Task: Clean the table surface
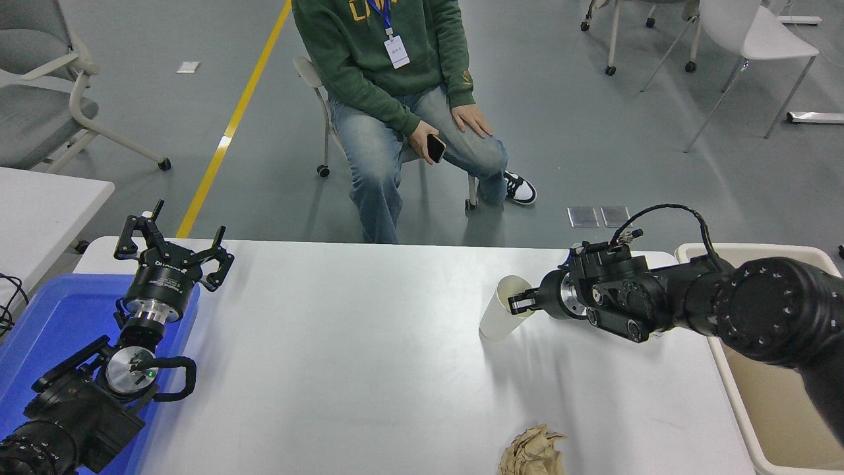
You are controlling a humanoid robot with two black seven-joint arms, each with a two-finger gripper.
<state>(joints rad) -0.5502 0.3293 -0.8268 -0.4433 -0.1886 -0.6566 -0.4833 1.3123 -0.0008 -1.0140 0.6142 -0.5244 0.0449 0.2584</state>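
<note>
The table surface [356,369] is a wide white top filling the lower part of the head view. A cream paper cup [499,318] stands on it right of centre, tilted with its rim leaning right. My right gripper [517,304] comes in from the right and is shut on the cup's rim. A crumpled brown paper ball [533,451] lies at the table's near edge. My left gripper [173,251] is parked at the lower left above the blue tray, its fingers spread open and empty.
A blue tray [53,330] sits at the left end under the left arm. A beige bin [778,389] stands off the table's right end. A person in a green hoodie [389,59] sits on a chair beyond the far edge.
</note>
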